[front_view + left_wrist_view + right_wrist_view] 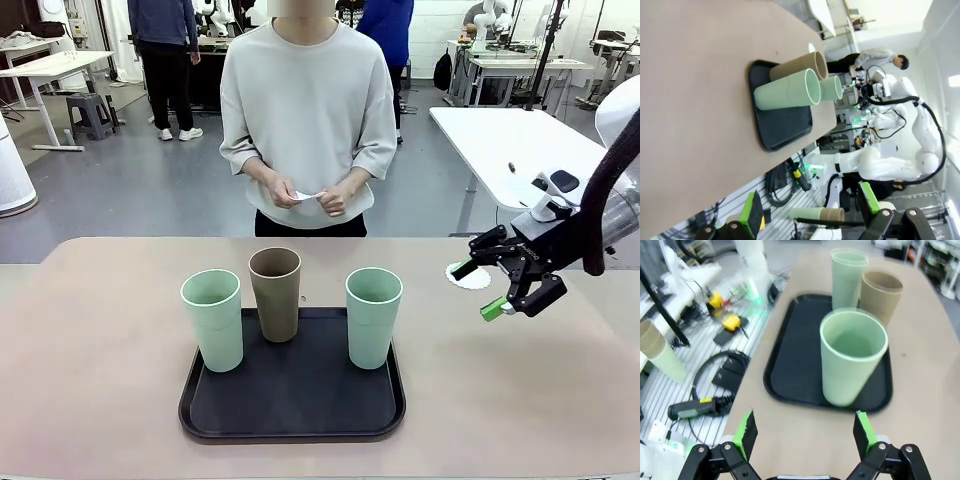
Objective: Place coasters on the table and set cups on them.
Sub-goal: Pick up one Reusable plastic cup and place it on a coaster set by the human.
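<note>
Right gripper (478,289) gapes wide near the coaster (479,281); we judge it should straddle the nearest mint cup (373,318), at its three o'clock, squarely at mid-height.

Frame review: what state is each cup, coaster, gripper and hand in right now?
left mint cup: upright, empty, on tray.
brown cup: upright, empty, on tray.
right mint cup: upright, empty, on tray.
right gripper: open, empty.
left gripper: open, empty.
coaster: flat on table, by right gripper.
person's hands: holding something white.
</note>
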{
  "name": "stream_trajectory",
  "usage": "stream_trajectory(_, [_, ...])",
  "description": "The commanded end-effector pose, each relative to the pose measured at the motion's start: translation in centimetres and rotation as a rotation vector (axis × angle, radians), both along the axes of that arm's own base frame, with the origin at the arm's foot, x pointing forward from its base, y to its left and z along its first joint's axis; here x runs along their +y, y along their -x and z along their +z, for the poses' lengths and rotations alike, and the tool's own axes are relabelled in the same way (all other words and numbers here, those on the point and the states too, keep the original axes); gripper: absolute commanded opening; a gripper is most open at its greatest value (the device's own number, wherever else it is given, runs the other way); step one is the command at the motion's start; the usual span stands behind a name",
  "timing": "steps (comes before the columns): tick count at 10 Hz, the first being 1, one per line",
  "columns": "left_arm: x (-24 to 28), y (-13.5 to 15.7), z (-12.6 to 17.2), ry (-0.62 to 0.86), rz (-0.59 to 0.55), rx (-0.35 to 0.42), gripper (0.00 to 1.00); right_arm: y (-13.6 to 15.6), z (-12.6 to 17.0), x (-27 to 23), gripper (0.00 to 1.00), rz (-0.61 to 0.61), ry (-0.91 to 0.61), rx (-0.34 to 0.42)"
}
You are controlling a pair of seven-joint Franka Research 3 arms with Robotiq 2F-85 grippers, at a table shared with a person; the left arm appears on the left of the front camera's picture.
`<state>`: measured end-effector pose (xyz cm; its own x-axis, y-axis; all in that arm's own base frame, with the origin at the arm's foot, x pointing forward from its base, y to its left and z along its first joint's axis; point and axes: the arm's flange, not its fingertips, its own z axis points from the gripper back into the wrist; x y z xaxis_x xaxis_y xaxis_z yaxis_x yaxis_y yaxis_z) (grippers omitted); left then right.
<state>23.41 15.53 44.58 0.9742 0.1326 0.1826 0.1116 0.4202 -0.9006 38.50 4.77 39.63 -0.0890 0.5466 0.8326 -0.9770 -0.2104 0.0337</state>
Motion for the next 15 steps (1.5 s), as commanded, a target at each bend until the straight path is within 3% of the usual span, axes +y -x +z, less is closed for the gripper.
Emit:
stream_trajectory(1, [0.2, 0.0, 0.0, 0.003, 0.007, -0.011, 1.00, -3.3, -2.2, -1.6, 1.00, 0.055, -0.198, 0.074])
stream_trajectory(4, [0.2, 0.0, 0.0, 0.003, 0.007, -0.011, 1.00, -4.4, -5.0, -2.3, 1.00, 0.066, -0.307, -0.006])
stream_trajectory(6, [0.2, 0.0, 0.0, 0.003, 0.007, -0.011, 1.00, -4.6, -7.0, -2.0, 1.00, 0.082, -0.338, -0.014])
stream_trajectory(8, [0.2, 0.0, 0.0, 0.003, 0.007, -0.011, 1.00, -5.0, -8.2, -1.2, 1.00, 0.021, -0.319, -0.025])
stream_trajectory(15, [0.2, 0.0, 0.0, 0.003, 0.007, -0.011, 1.00, -6.8, -10.6, 1.8, 1.00, 0.006, -0.376, 0.075])
